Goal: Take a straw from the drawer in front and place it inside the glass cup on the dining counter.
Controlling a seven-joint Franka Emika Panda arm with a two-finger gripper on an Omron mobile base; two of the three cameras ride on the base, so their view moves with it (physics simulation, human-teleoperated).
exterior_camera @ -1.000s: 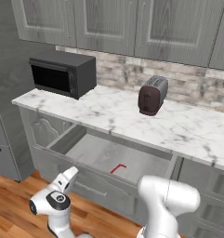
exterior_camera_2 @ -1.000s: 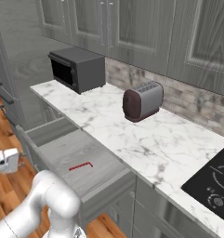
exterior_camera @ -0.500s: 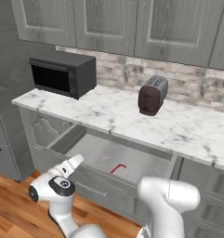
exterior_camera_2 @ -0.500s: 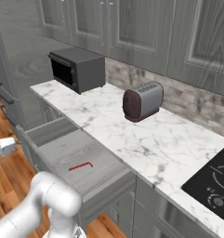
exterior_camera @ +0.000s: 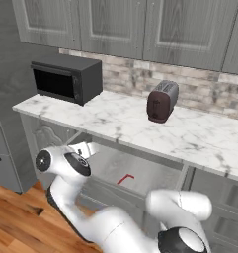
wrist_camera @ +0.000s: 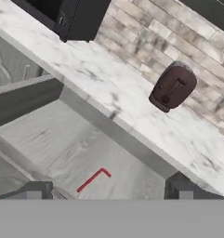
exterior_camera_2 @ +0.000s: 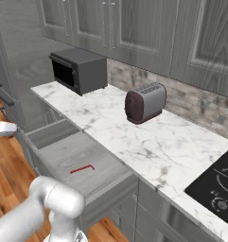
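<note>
Since a second ago the arm has swung its hand up and toward the drawer [exterior_camera: 140, 173], while the kitchen itself keeps its place in both base views. Now the pincer [wrist_camera: 106, 189] hangs over the front edge of the open drawer, its two dark fingertips [wrist_camera: 34, 190] standing wide apart with nothing between them. In the left base view the pincer [exterior_camera: 86, 149] sits at the drawer's left front corner; in the right base view its pale tip [exterior_camera_2: 3, 128] shows at that same corner.

Taking the drawer as the landmark: the straw [wrist_camera: 93, 179] lies flat on the drawer's grey floor, near the middle, apart from every wall. It is a thin red stick with a short bend at one end, seen also in the left base view [exterior_camera: 125, 179] and the right base view [exterior_camera_2: 82, 168].

Above the drawer runs the marble surface [exterior_camera: 199, 136]. On it, behind the drawer's left end, stands a black microwave [exterior_camera: 66, 79]; behind the drawer's right end stands a dark toaster [exterior_camera: 162, 101], well apart from the microwave. Grey cabinet doors [exterior_camera: 140, 24] hang above them.
</note>
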